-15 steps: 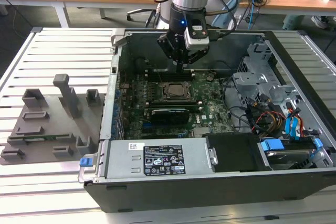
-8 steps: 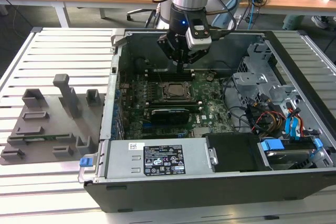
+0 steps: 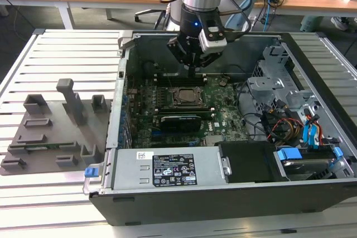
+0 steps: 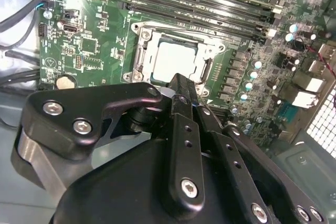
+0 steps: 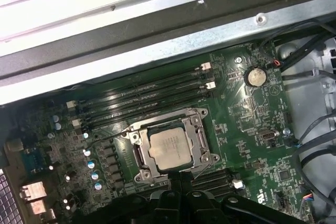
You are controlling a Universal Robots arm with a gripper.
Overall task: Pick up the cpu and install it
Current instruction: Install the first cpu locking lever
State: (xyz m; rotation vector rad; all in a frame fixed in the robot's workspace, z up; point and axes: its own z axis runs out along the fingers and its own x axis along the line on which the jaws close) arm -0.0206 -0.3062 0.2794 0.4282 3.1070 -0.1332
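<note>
The cpu (image 3: pixel 184 96), a silver-grey square chip, lies flat inside the silver socket frame (image 3: pixel 184 88) on the green motherboard (image 3: pixel 223 118) of the open computer case. Both wrist views show the cpu (image 4: pixel 176 61) (image 5: pixel 170 148) seated in the socket frame (image 5: pixel 197 116). My gripper (image 3: pixel 192 72) hangs just above the board, a little behind the socket in the exterior view. In the second wrist view my gripper (image 4: pixel 181 83) has its black fingers closed together, with nothing between them, their tip near the socket's edge. My gripper (image 5: pixel 182 182) stays clear of the chip.
A grey plastic tray (image 3: pixel 50 132) with upright blocks lies on the slatted table at the exterior view's left. The case walls (image 3: pixel 120 110) ring the board. A power supply (image 3: pixel 167 168), a drive cage with cables (image 3: pixel 290 115) and memory slots (image 5: pixel 147 95) crowd the socket.
</note>
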